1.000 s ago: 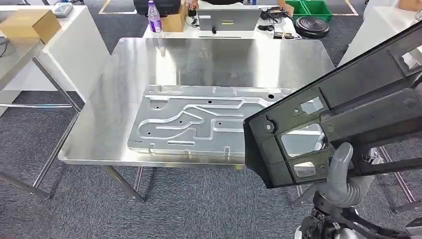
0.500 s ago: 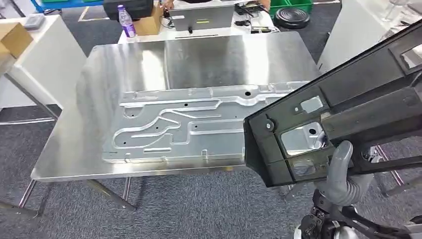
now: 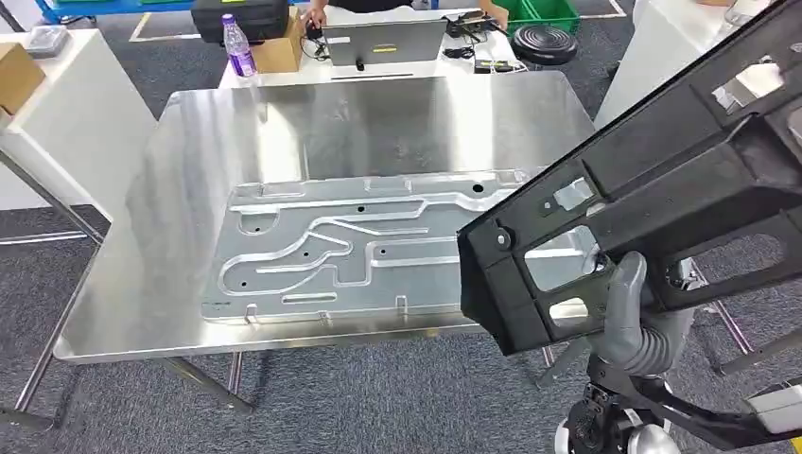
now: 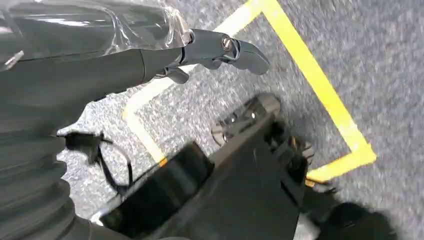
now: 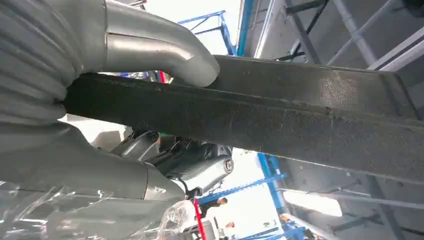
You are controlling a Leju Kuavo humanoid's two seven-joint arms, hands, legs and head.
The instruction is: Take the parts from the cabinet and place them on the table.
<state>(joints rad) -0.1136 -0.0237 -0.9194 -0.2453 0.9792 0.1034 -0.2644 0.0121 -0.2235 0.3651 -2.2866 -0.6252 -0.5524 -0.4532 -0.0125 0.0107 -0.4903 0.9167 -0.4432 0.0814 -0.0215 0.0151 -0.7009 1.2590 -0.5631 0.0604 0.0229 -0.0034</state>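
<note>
While the table (image 3: 189, 170) already bears a metal panel (image 3: 378, 246), the black frame (image 3: 662, 189) hangs over its right edge, thumb and fingers of the right hand (image 3: 632, 322) clamped on a bar. Best lower it flat beside the panel, not overlapping. The left hand (image 4: 220, 52) hangs with fingers apart, holding nothing.

The head view looks forward and down from high on the robot's body over the shiny steel table (image 3: 189, 284). The left wrist view faces the grey carpeted floor (image 4: 380, 65). The right wrist view sits close behind the right hand (image 5: 100, 100) — sharing the black plastic frame part (image 3: 681, 208) with the head view.
</note>
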